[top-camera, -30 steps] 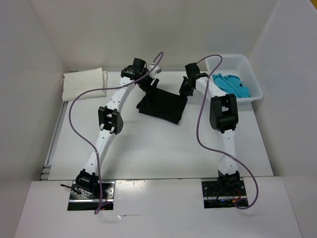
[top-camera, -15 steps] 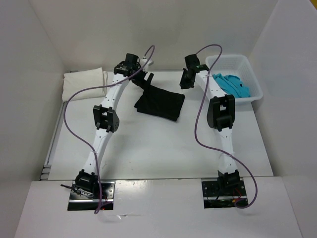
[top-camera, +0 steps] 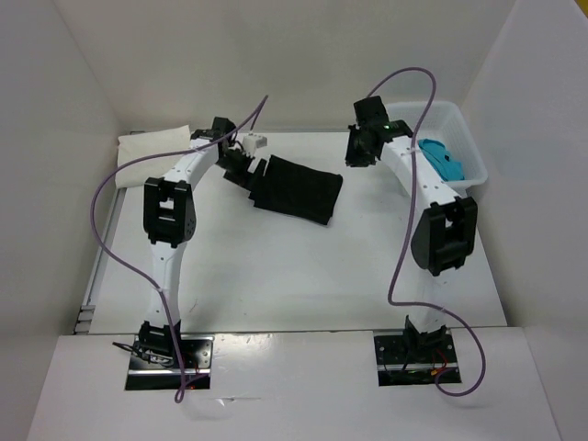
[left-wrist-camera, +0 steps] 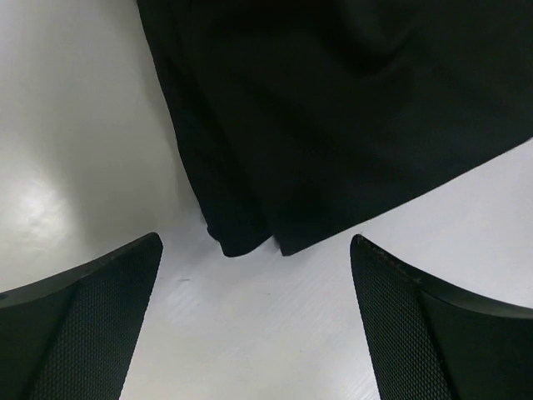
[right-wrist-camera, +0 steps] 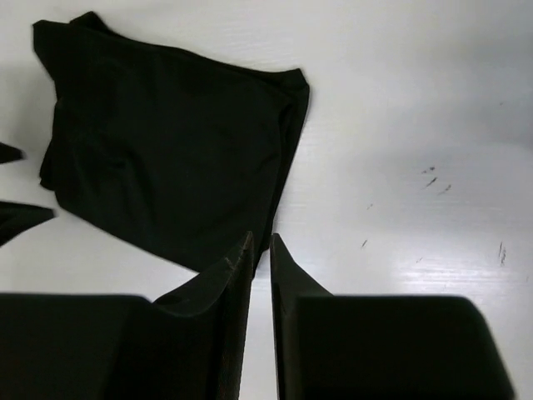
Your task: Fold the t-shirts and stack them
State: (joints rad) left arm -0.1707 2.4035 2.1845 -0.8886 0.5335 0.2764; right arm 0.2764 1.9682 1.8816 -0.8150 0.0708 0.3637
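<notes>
Left gripper (left-wrist-camera: 256,242) had its 2 fingers spread wide; black t-shirt (left-wrist-camera: 333,108) lay just ahead, untouched. Right gripper (right-wrist-camera: 261,240) fingers were barely parted, empty.

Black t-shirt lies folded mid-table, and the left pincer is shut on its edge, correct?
Not quite. The black t-shirt does lie folded mid-table, but the left pincer is open, not shut on its edge. The left wrist view shows the fingers wide apart and gripping nothing.
</notes>
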